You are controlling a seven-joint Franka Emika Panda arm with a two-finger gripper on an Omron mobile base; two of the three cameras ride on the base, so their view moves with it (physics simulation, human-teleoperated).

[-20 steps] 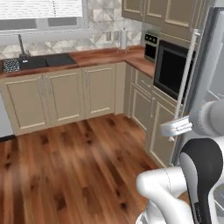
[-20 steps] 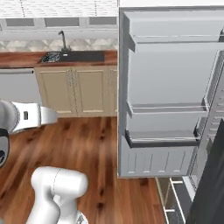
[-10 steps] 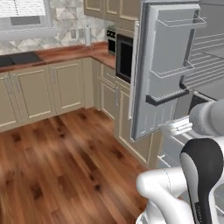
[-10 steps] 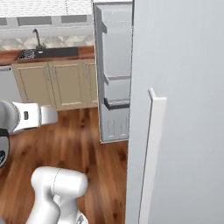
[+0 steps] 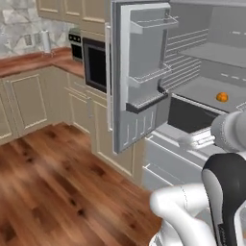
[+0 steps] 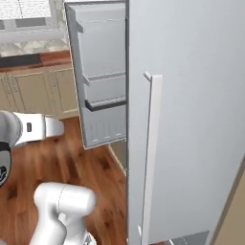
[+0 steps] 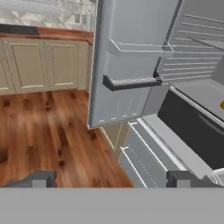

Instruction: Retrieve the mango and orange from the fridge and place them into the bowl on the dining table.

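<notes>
The fridge (image 5: 202, 62) stands with its left door (image 5: 139, 77) swung wide, baring grey shelves. The orange (image 5: 221, 97), a small bright ball, sits on a middle shelf at the right; a sliver of the orange (image 7: 222, 105) shows at the hand view's right edge. My gripper (image 7: 111, 180) is open with nothing between its fingertips (image 7: 40, 179), out in front of the fridge's lower drawers (image 7: 146, 151), below and left of the orange. In the left base view the gripper (image 5: 187, 141) hangs before the drawer front. The mango is hidden. The bowl and dining table are out of view.
The fridge's other door (image 6: 191, 119), with its long bar handle (image 6: 152, 143), looms close in the right base view. A black-fronted oven (image 5: 94, 62) and beige cabinets (image 5: 29, 96) stand left of the fridge. Wood floor (image 5: 48, 182) spreads to the left.
The left base view has swung from the kitchen cabinets toward the fridge, so the camera moved; the open shelves and the orange have come into view. The gripper has stayed open.
</notes>
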